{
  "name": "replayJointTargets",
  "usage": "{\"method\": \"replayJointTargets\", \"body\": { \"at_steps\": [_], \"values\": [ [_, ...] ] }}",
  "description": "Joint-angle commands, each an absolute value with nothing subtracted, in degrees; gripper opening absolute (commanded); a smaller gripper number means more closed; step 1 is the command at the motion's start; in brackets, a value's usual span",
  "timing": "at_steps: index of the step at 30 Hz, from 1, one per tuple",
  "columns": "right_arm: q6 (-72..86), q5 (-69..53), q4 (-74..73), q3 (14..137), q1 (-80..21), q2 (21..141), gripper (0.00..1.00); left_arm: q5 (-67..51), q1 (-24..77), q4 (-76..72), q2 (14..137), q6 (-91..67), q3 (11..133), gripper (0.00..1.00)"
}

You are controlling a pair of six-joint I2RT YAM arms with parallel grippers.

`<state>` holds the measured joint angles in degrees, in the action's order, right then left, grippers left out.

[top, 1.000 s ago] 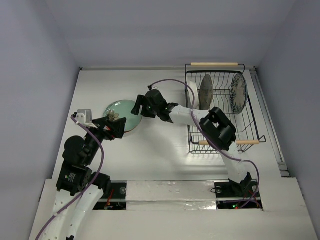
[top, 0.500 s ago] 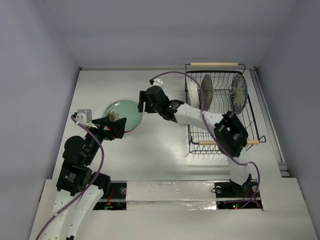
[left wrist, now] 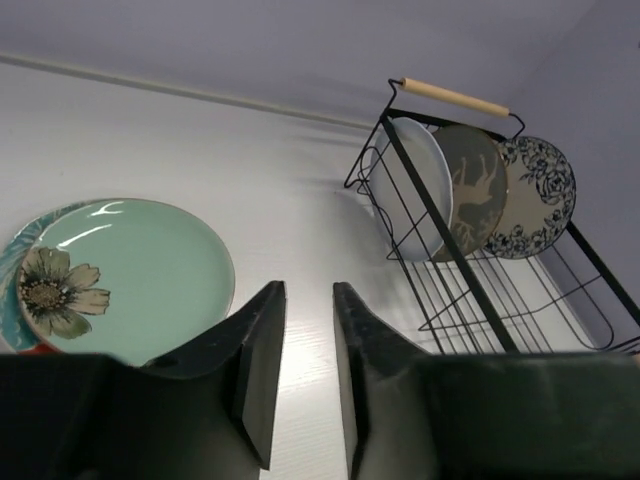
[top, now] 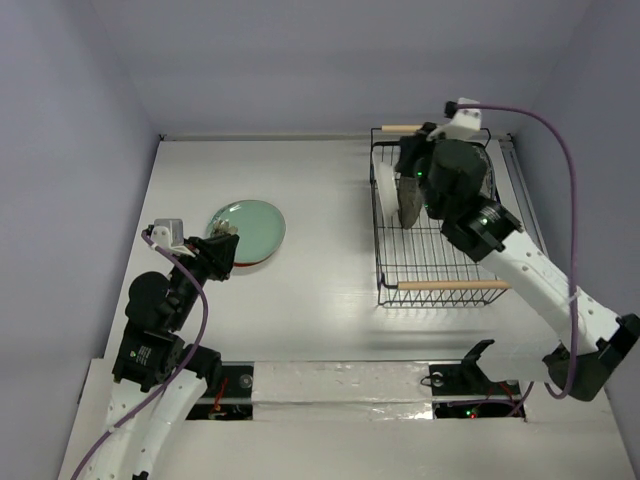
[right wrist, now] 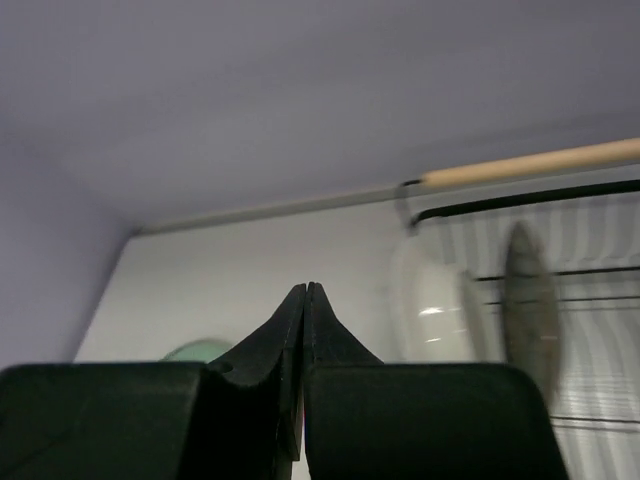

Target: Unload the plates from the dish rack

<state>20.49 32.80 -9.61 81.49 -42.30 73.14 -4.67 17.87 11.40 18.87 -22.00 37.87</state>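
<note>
Plates number three in the black wire rectangular dish rack with light wooden rod handles (top: 450,285), which you see at 2 o'clock on the white table (top: 320,190) from the overhead camera. The plain white round plate (left wrist: 412,185), the grey-brown speckled round plate (left wrist: 472,190) and the white round plate with blue floral pattern (left wrist: 540,195) stand on edge side by side at the rack's 12 o'clock end, in that order from 9 toward 3 o'clock. At 10 o'clock on the table the teal-green round plate (top: 250,225) lies flat on the teal-and-red round plate (top: 252,263), of which only a rim shows. Your left gripper (left wrist: 308,290) hovers at the 7 o'clock edge of that stack, its fingers a narrow gap apart with nothing between them. Your right gripper (right wrist: 305,290) hangs above the rack's 12 o'clock end, over the standing plates, fingers pressed together and empty; it hides the floral plate from overhead.
</note>
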Motion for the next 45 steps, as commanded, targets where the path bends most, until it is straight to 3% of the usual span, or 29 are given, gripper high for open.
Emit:
{"method": "replayJointTargets", "body": {
  "at_steps": [1,3,4,5,6,7,9,10,12,17,26,29,30,36,45],
  "values": [
    [15.57,37.18,-16.51,77.88,-36.94,72.25,0.00,-4.75,17.58,8.61,18.28,-21.88,38.06,0.15],
    [14.68,40.23,-20.28,77.78,-35.16,72.68,0.00,-4.57,17.58,8.79,18.46,-21.88,38.14,0.13],
    [13.46,40.78,-21.35,77.78,-34.29,73.73,0.06,-4.57,17.58,8.88,18.54,-21.88,38.14,0.13],
    [13.36,40.78,-22.58,78.13,-32.10,74.52,0.18,-4.40,17.58,8.88,18.54,-21.88,38.14,0.13],
    [13.10,40.43,-24.15,78.22,-31.04,75.31,0.49,-4.48,17.58,8.88,18.54,-21.88,38.14,0.16],
    [12.40,39.47,-24.69,78.40,-30.16,76.19,0.59,-4.48,17.58,8.88,18.54,-21.97,38.14,0.24],
    [11.78,36.50,-25.31,79.18,-27.78,79.00,0.69,-4.31,17.58,8.88,18.55,-21.97,38.06,0.33],
    [11.17,35.43,-25.49,79.62,-27.25,80.06,0.70,-4.39,17.58,8.70,18.63,-21.97,38.14,0.41],
    [10.64,34.72,-25.75,81.29,-26.64,83.48,0.70,-4.39,17.05,8.88,18.63,-21.97,38.06,0.45],
    [9.14,36.82,-28.12,85.42,-24.44,90.95,0.64,-4.31,17.05,8.96,18.63,-21.97,38.06,0.49],
    [7.56,40.43,-30.41,88.68,-24.43,98.78,0.44,-4.66,17.05,8.70,18.72,-21.97,38.06,0.50],
    [7.47,41.04,-30.85,89.38,-24.43,99.66,0.29,-4.66,17.05,8.70,18.72,-21.97,38.06,0.51],
    [7.47,41.39,-31.11,89.65,-24.43,99.67,0.20,-4.75,17.05,8.70,18.72,-21.97,38.06,0.51],
    [6.86,44.38,-32.78,92.37,-24.43,98.79,0.02,-5.18,17.05,8.44,18.81,-21.88,37.97,0.51],
    [4.66,46.67,-34.10,97.91,-24.43,96.95,0.00,-5.36,17.05,8.35,18.63,-21.88,37.88,0.52]
  ]
}}
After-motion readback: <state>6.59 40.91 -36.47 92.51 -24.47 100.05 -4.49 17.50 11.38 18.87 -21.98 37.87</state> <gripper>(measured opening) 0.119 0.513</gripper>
